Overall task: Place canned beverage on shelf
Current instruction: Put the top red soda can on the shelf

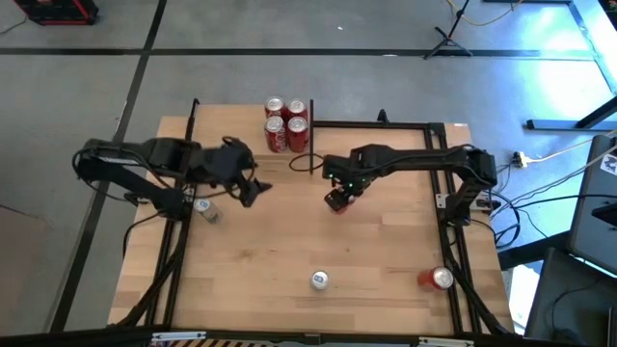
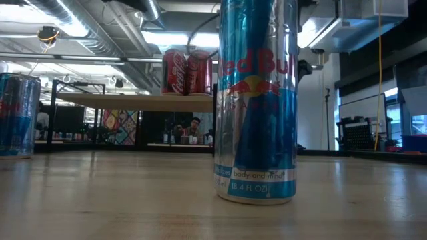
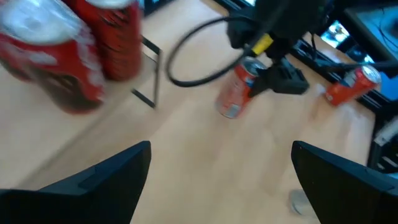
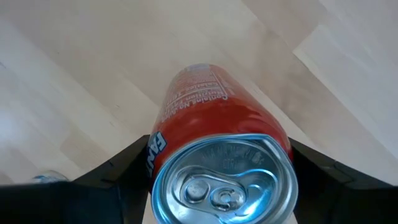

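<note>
high view: wooden surface (image 1: 289,251) seen from straight above, two dark arms reaching in from either side. right hand (image 1: 337,200) near the middle of the surface, pinching an orange-red can (image 1: 335,201) roughly upright; same can (image 4: 217,155) filling the right wrist view, silver top and pull tab facing the camera, a dark finger pressed against each flank. left hand (image 1: 253,189) just left of the middle, fingers spread wide, holding nothing; in the left wrist view, those two dark fingers (image 3: 112,180) well apart over bare wood, with the other arm's can (image 3: 239,87) beyond them. shelf (image 1: 301,135) at the far edge of the surface, near its middle, carrying four red cans (image 1: 286,123) in a tight cluster. silver-and-blue can (image 1: 319,280) upright near the front edge, at its middle; tall and close in the low view (image 2: 257,100). another red can (image 1: 439,279) by the front right corner. second silver-and-blue can (image 1: 204,207) near the left edge, beside the left arm.
</note>
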Available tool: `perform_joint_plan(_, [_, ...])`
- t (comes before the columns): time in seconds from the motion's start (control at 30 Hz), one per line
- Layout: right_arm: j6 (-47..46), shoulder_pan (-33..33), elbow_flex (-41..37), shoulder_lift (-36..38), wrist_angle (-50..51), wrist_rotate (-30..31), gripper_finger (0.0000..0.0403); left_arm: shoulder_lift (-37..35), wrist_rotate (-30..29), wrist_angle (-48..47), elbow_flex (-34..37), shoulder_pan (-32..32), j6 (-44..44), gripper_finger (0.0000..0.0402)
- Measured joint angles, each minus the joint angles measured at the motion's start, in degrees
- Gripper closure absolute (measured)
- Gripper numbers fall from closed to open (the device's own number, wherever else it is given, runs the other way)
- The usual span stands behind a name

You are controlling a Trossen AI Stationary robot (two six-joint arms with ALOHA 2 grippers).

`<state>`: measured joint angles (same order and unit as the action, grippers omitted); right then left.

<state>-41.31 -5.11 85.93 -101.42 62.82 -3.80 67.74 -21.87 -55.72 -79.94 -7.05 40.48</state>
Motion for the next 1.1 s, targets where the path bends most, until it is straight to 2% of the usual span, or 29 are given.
perform_joint_plan(0.4, [3.2, 3.4, 0.0, -5.5, -6.9, -0.2, 0.012, 7.2, -2.1, 0.9, 0.0, -11.8, 11.6, 0.0024])
perform_joint_plan(0.7, [5.6, 4.0, 0.1, -6.4, -10.7, 0.0, 0.0045, 8.9, -4.1, 1.0, 0.0, -13.4, 13.5, 0.0024])
perform_joint_plan(0.8, [7.6, 4.0, 2.7, -5.9, -10.0, 0.1, 0.0035, 8.8, -4.8, 1.0, 0.0, -13.0, 12.9, 0.0024])
perform_joint_plan(0.93, [11.2, 4.0, 7.6, -4.0, -4.1, 2.3, 0.0036, 8.9, -6.0, 1.2, 0.0, -12.3, 11.2, 0.0024])
perform_joint_plan(1.1, [13.6, 4.0, 8.3, 4.2, 4.3, 7.6, 0.0044, 9.8, -5.6, 5.8, 0.0, -11.2, 7.8, 0.0024])
